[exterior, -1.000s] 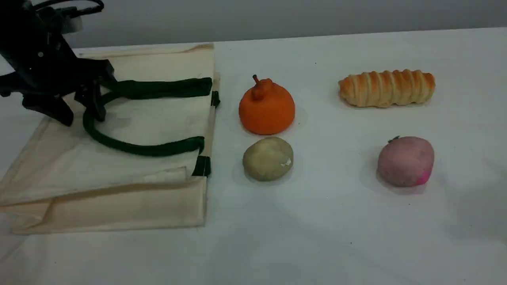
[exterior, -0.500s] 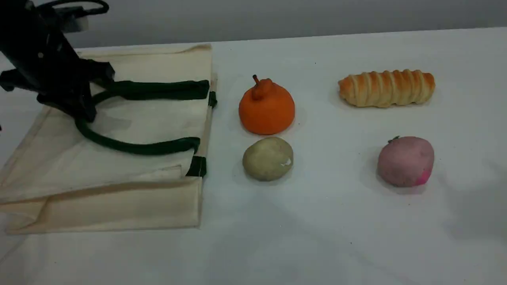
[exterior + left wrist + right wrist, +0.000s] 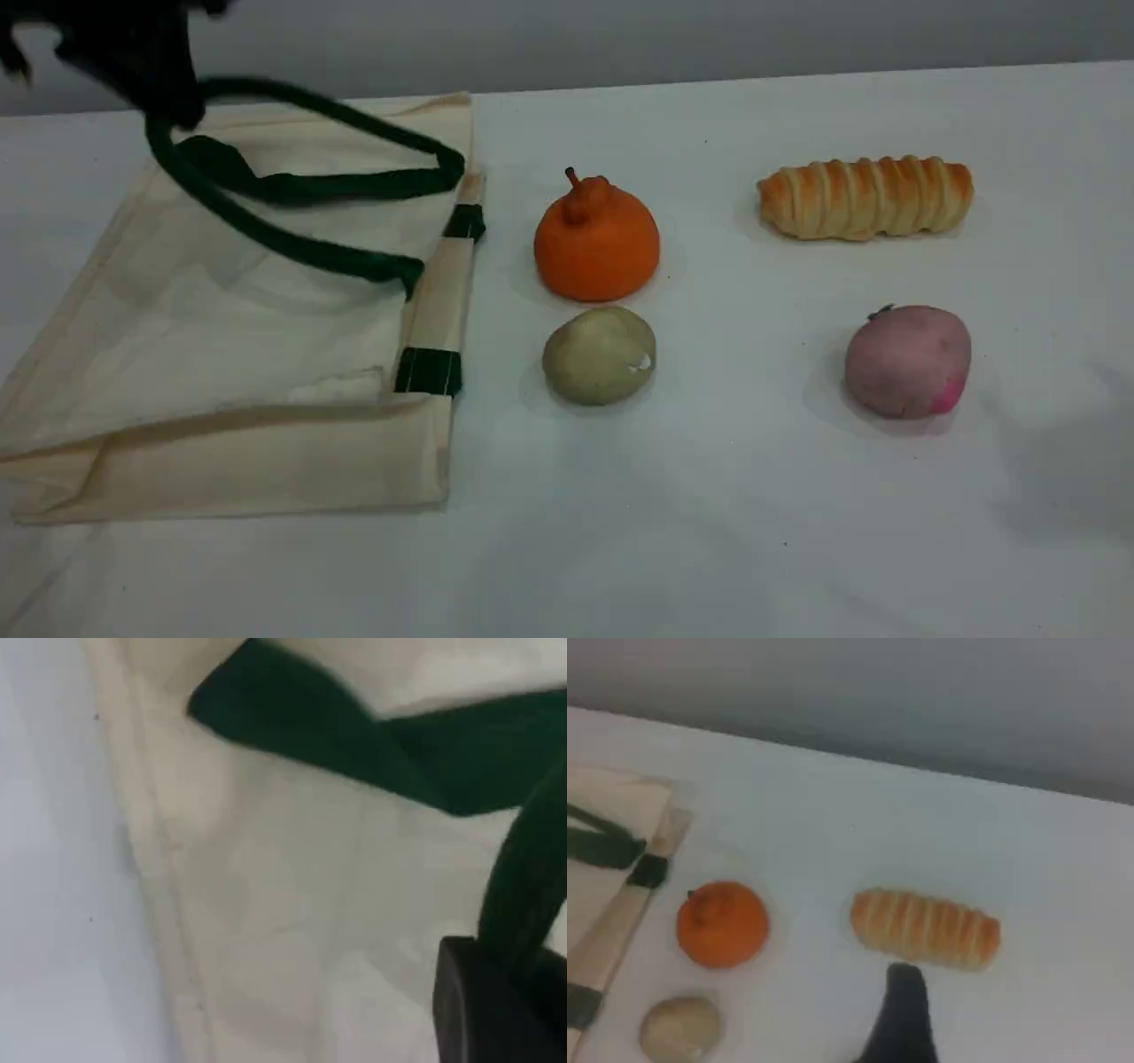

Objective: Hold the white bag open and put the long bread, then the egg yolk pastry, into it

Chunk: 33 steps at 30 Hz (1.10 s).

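Left gripper (image 3: 173,102): clamped on the white bag's (image 3: 221,354) green handle (image 3: 354,259), raised off the canvas.
Right gripper (image 3: 908,1014): jaws wide, holding nothing, near the long bread (image 3: 864,197).
Egg yolk pastry (image 3: 600,354): on the table (image 3: 709,514), beside the bag's mouth.
Risk: the strap could slip, flattening the mouth.

Soft even light; wrist views blurry, perhaps motion.

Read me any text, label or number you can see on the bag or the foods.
None readable: no words, numbers or logos show in any view.
The white bag is plain cream cloth with green handles; the long bread, egg yolk pastry, orange fruit and pink lump bear no print.
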Motion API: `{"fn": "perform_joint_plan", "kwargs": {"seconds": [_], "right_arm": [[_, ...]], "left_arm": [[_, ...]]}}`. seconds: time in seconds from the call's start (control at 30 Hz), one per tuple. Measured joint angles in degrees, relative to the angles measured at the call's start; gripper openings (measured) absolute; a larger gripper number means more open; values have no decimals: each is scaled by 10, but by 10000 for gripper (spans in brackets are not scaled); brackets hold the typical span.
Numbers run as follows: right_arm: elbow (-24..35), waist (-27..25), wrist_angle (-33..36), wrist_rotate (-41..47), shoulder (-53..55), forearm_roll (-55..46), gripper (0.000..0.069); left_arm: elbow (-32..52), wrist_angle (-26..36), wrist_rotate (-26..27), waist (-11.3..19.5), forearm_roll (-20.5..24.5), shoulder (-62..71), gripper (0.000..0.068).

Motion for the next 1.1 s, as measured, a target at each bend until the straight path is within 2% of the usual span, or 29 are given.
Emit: {"fn": "perform_joint_plan", "kwargs": {"seconds": [0.13,0.27,0.37,0.53,0.63,0.87,1.1], "right_arm": [[0,0,1,0,0,0,554],[0,0,23,0,7,4,554],[0,0,21,0,24,4,554],[0,0,8,0,70,4,554],[0,0,-8,-6,98,4,554],[0,0,-44,-36,157,4,554],[0,0,-60,-47,221,0,554]], "left_arm": [[-83,93,46,0,-39,0,81],[-156,118,48,0,-47,-8,81],[-188,118,71,0,-61,-25,81],[-191,118,128,0,-122,-57,81],[-190,118,137,0,-152,-80,81],[-185,117,133,0,-153,-117,81],[-179,116,131,-1,-172,-143,81]]}}
